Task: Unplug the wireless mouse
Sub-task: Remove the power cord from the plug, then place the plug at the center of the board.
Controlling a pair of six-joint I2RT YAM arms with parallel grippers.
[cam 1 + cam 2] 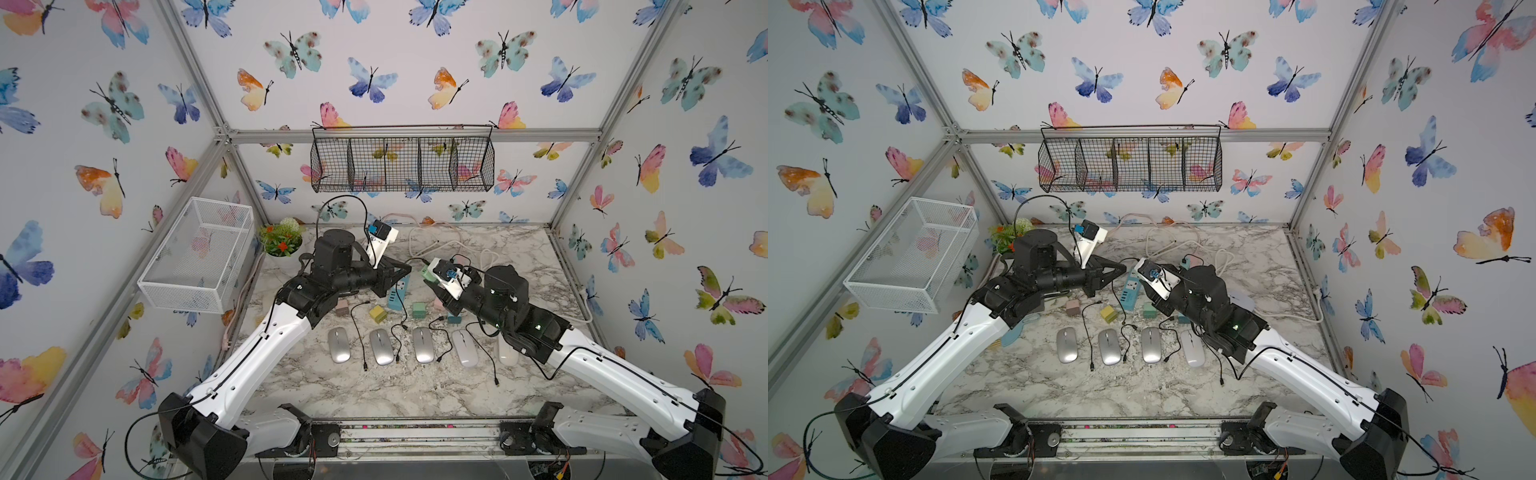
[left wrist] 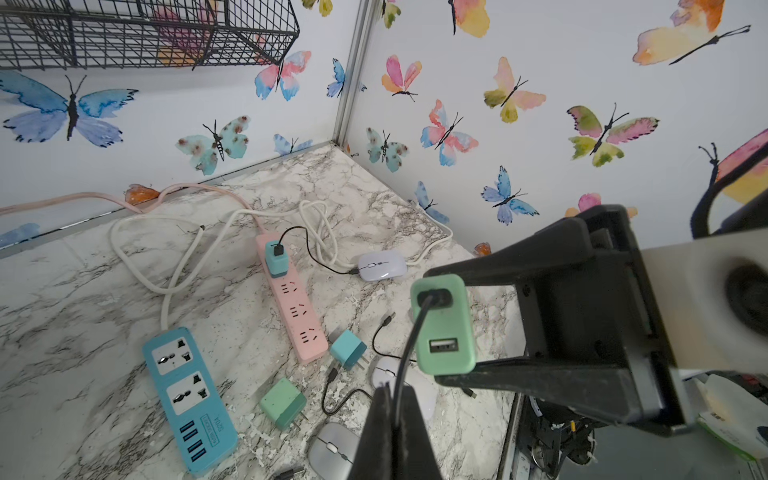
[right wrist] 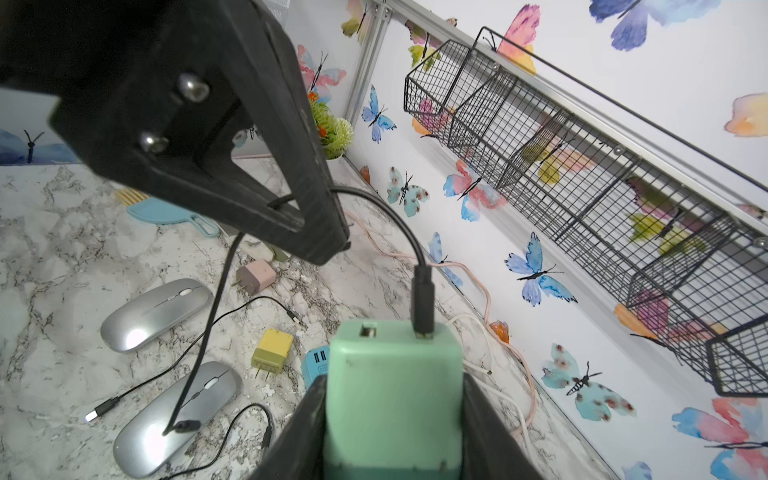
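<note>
My right gripper holds the green charger. The jaws stand part-way apart, one against each flank of its body, and its face with the two USB ports is turned toward my left arm. It hangs in the air just right of the far end of the blue strip, clear of the table. A black cable is plugged into one port.

My left gripper is pinched fully shut on that cable a short way from the plug. It sits above the blue strip's far end, close to the charger but not touching it.

From the pinch the cable drops toward a silver mouse, which lies flat on the table on the near side of the blue strip, in a row with other mice. The cable's far plug shows over that mouse in the right wrist view, but I cannot tell whether it sits in the mouse's port.

Beyond the blue strip and to its right lies a pink strip with a teal charger plugged into it. A second black lead runs from that charger to a white mouse, further right. A yellow charger lies just left of the blue strip's near end.

The blue strip carries a small label beside its four USB ports — it appears upside down, and the print is too blurred for me to read.
</note>
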